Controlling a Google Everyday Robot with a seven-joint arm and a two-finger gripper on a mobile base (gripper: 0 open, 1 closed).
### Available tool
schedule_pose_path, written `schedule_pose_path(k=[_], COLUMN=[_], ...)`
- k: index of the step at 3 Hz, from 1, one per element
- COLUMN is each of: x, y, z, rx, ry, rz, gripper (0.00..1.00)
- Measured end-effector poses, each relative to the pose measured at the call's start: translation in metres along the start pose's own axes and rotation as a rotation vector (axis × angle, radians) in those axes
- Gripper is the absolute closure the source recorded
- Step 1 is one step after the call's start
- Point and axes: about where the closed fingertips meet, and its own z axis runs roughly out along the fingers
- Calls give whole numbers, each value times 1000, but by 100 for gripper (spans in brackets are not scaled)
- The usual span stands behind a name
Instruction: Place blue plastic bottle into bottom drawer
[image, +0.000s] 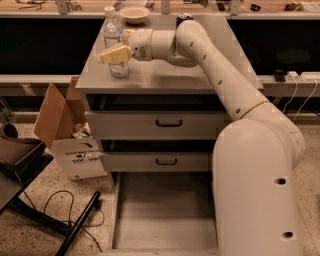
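Above, the gripper (116, 53) overlaps the blue plastic bottle (113, 34), grasp unclear; bottom drawer (165, 212) stands open.

The arm reaches far forward and left, its end effector (115, 53) held horizontal.

You're in a lab-like workroom (grey drawer cabinet (130, 125), cardboard box (75, 156), speckled floor (30, 235)), gripper (116, 54) at the blue plastic bottle (113, 34) on top.

The gripper (116, 53) is sitting against the middle of the blue plastic bottle (113, 34), which is standing upright near the desk's (165, 75) left edge. Below, the bottom drawer (165, 215) is lying open.
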Motion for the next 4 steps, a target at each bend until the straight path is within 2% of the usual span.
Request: schedule_pose_path(k=[3, 4], x=[0, 0], y=[0, 0], z=[1, 1], rx=[-1, -1], ry=[0, 0], rz=[0, 0], gripper=[86, 100])
